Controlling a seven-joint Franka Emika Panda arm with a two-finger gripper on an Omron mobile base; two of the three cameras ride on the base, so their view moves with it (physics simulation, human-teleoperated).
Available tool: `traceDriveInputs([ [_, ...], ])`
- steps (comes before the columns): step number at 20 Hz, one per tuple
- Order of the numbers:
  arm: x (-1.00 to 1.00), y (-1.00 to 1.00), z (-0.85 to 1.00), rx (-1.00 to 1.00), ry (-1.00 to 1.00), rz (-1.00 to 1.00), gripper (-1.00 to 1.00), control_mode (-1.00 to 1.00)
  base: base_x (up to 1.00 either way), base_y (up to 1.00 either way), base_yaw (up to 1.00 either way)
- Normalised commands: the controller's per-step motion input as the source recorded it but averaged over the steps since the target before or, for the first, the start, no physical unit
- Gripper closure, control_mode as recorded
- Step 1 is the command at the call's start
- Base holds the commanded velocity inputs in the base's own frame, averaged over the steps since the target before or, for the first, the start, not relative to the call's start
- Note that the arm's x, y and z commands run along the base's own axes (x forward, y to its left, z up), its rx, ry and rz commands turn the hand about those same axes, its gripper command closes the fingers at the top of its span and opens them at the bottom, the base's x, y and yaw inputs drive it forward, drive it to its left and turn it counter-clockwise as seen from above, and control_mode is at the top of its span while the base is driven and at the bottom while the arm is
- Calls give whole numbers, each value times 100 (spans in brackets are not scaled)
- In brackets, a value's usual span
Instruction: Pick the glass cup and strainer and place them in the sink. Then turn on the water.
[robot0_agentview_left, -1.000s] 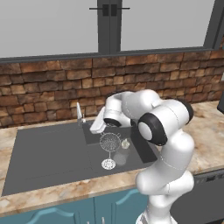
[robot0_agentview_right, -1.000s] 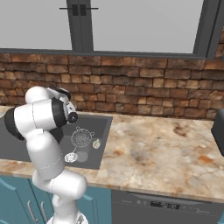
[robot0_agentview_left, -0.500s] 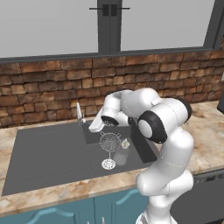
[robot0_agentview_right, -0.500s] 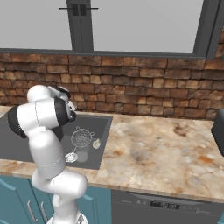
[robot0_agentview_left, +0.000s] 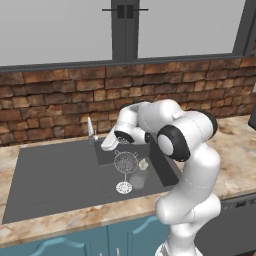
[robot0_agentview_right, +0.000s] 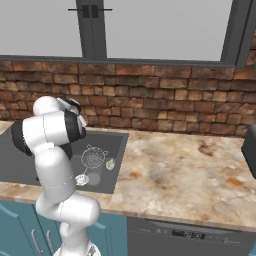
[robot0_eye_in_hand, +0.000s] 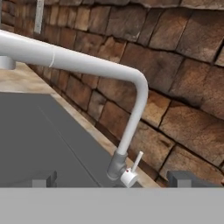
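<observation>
The hand is open and holds nothing; its two dark fingertips stand wide apart at the bottom of the hand view, with the base of the tap between them. In that view the tap's slim pale spout runs across the picture and bends down to a grey base, where a small lever sticks out beside it, close to the brick wall. From the left base view the hand hangs over the back edge of the sink, near the tap. The strainer lies inside the dark basin towards its right side, its thin handle pointing to the round silver drain. The glass cup sits just beside the strainer, also in the basin. From the right base view the strainer and the cup lie side by side in the sink, next to the marbled worktop.
</observation>
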Motion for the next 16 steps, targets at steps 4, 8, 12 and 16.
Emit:
traceDriveInputs([
  [4, 2, 1, -4, -1, 0, -1, -100, -100, 0, 0, 0],
  [8, 5, 9, -1, -2, 0, -1, -100, -100, 0, 0, 0],
  [12, 4, 19, -2, -4, 0, -2, -100, -100, 0, 0, 0],
  [16, 2, 21, -5, -4, 0, -3, -100, -100, 0, 0, 0],
])
